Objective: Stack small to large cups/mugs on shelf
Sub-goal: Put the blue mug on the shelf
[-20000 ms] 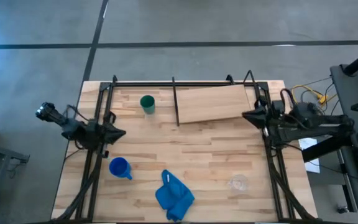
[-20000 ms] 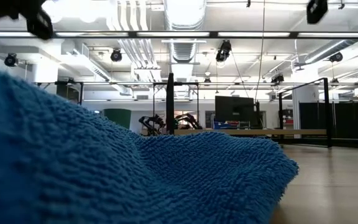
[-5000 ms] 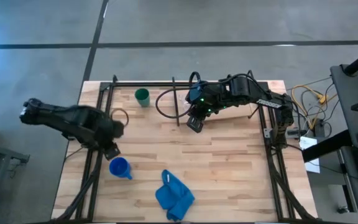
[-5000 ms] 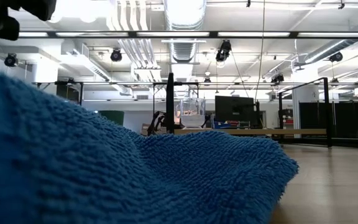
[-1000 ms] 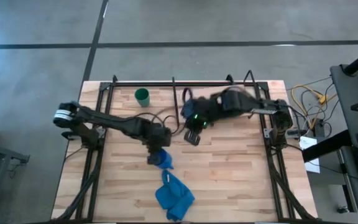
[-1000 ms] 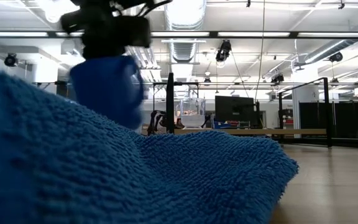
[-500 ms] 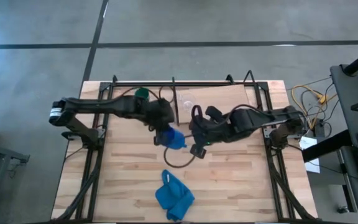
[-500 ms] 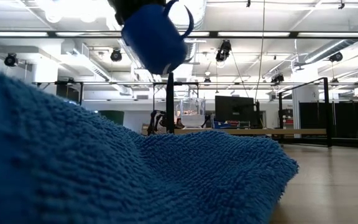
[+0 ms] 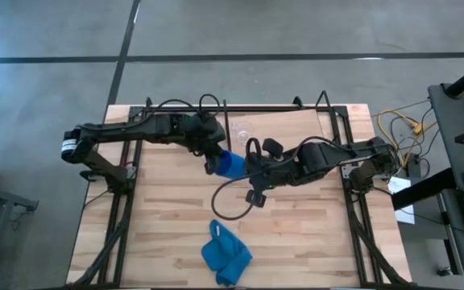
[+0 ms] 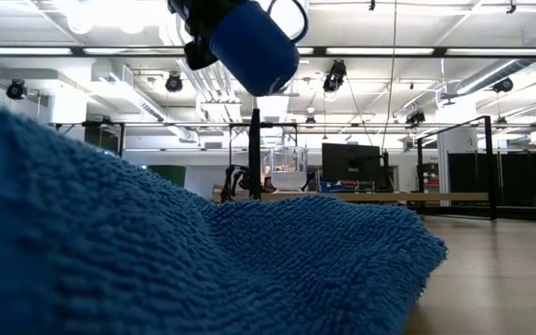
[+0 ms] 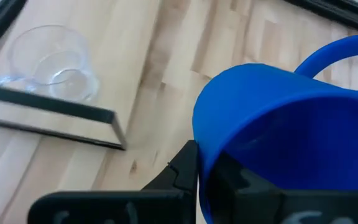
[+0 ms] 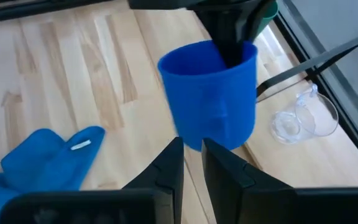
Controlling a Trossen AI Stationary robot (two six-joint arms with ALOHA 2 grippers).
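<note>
Bright, even indoor light from ceiling lamps [image 10: 110,13] that glare white. The near cloth [image 10: 156,270] looms large. The blue mug [image 11: 291,124] is softly blurred.

Bright blue mug [image 9: 231,163], clear cup [image 9: 242,129]

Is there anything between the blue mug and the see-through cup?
Only a black shelf rod crosses between the blue mug and the clear cup, seen in the left wrist view.

Overhead, table-level and wrist views share blue mug [image 9: 230,163].
</note>
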